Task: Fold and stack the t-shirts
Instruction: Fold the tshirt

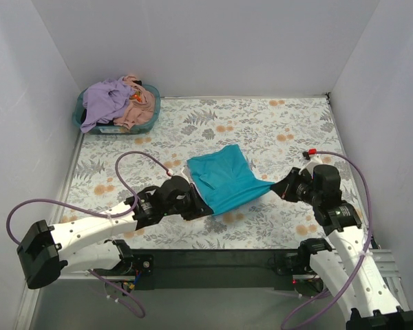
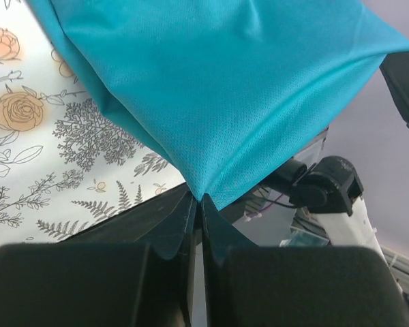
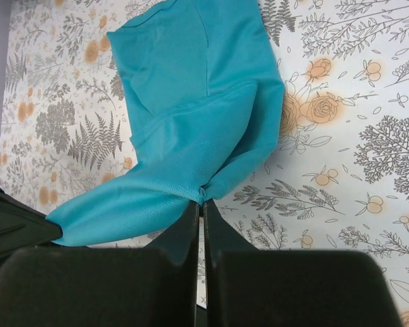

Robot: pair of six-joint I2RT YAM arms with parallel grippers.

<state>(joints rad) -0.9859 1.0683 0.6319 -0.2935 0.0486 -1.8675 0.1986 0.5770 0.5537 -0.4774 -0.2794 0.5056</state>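
A teal-blue t-shirt (image 1: 226, 180) lies partly folded in the middle of the floral table cloth, its near edge lifted and stretched between both arms. My left gripper (image 1: 195, 197) is shut on the shirt's near-left corner (image 2: 203, 194). My right gripper (image 1: 278, 185) is shut on its near-right corner (image 3: 203, 197). The far part of the shirt (image 3: 184, 75) rests flat on the cloth. A lavender purple t-shirt (image 1: 103, 102) and a peach-pink t-shirt (image 1: 141, 110) sit crumpled in the basket at the back left.
The teal plastic basket (image 1: 80, 120) stands in the back-left corner. White walls close in the table on three sides. The grey-and-orange floral cloth (image 1: 275, 130) covers the table. Purple cables loop off both arms.
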